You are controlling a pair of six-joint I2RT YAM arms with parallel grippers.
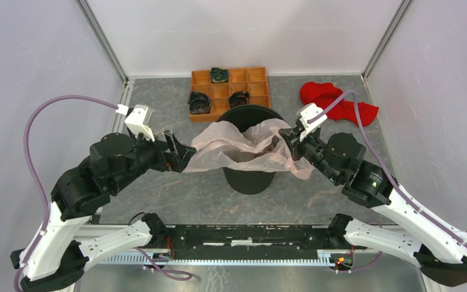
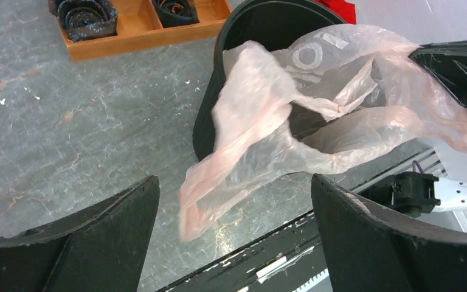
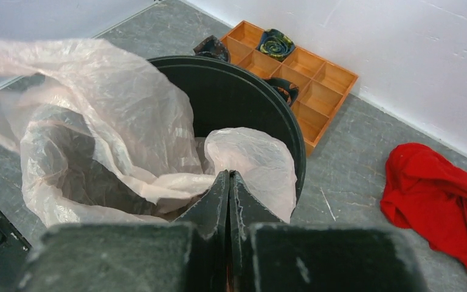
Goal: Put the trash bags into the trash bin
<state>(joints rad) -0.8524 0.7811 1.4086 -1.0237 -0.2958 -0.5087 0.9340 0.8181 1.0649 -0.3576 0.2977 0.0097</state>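
The round black trash bin (image 1: 249, 177) stands at the middle of the table; it also shows in the left wrist view (image 2: 204, 125) and the right wrist view (image 3: 243, 91). The thin pale pink trash bag (image 1: 228, 146) is draped across its mouth, partly sagging inside and spilling over the left and right rim. My right gripper (image 1: 289, 141) is at the bin's right rim, jaws shut (image 3: 229, 174) on a fold of the bag (image 3: 97, 97). My left gripper (image 1: 182, 155) is open beside the bag's loose left corner (image 2: 219, 194), which hangs ahead of the jaws (image 2: 235, 179), not touching.
An orange compartment tray (image 1: 261, 88) with dark coiled items lies just behind the bin. A bright red cloth (image 1: 334, 102) lies at the back right, also in the right wrist view (image 3: 438, 188). The arms' black base rail (image 1: 243, 234) runs along the near edge. White walls enclose the table.
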